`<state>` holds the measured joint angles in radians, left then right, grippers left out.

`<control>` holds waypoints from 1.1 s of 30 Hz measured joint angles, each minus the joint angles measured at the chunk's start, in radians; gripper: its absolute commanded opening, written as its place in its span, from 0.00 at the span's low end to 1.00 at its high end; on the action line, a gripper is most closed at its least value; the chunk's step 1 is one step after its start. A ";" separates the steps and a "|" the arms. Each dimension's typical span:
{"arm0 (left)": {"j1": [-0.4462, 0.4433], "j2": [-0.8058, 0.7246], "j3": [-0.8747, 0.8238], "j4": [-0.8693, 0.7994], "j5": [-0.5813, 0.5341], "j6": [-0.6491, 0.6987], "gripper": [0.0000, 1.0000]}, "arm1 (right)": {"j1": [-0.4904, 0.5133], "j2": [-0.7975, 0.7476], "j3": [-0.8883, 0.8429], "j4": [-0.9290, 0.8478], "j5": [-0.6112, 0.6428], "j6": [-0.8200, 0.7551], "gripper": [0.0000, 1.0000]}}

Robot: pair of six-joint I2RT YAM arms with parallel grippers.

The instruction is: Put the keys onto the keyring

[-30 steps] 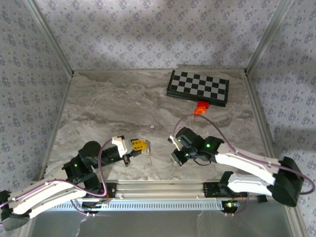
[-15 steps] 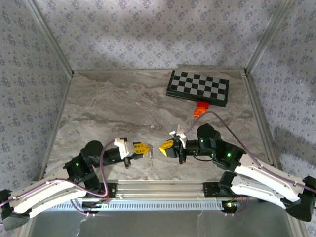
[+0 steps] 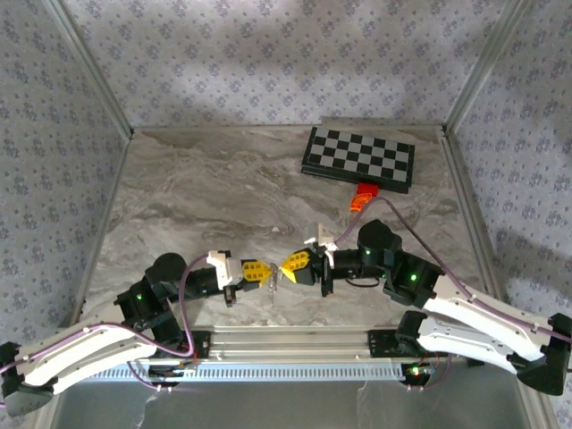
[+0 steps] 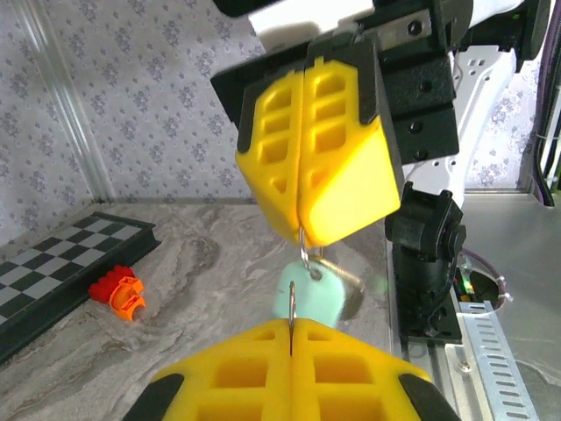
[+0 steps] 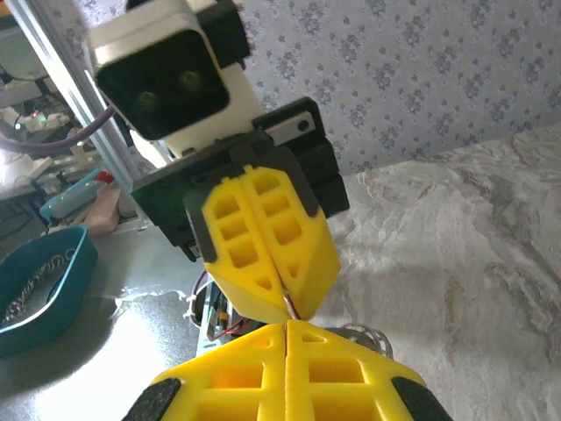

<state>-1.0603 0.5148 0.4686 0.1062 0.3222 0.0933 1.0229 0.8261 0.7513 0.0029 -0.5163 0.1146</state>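
**Keyring (image 3: 275,278) pinched between both arms, well apart from the checkerboard (image 3: 359,159)**

Keyring is raised off the table (image 3: 206,197), to the near-left of the checkerboard. It is close to the table's near edge and the metal rail (image 3: 286,340) that runs along it.

Left fingers (image 3: 256,270) are pressed together, and the ring's thin wire rises out of their seam. Right fingers (image 3: 296,263) are pressed together too, facing the left ones tip to tip, and the wire runs into their seam. The gap between the tips is narrow.

Key (image 4: 320,296), teal head, hangs in that gap just under the right fingers, against the wire. Cannot tell whether it is threaded on.

Orange block (image 3: 363,196) lies just beside the checkerboard's near edge. The checkerboard is toward the far right corner. Bare marble runs from its near edge down to the fingers, and is wider on its left side.
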 measured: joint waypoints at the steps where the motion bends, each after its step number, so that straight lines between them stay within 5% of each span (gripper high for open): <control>1: 0.000 0.005 0.000 0.001 0.001 0.000 0.00 | 0.005 0.000 0.008 -0.008 0.003 -0.010 0.00; 33: 0.000 0.012 0.000 0.006 0.030 -0.008 0.00 | 0.073 -0.015 0.040 -0.119 0.161 -0.161 0.00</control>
<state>-1.0603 0.5266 0.4690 0.1120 0.3523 0.0849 1.0958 0.8108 0.7918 -0.1162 -0.3550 -0.0460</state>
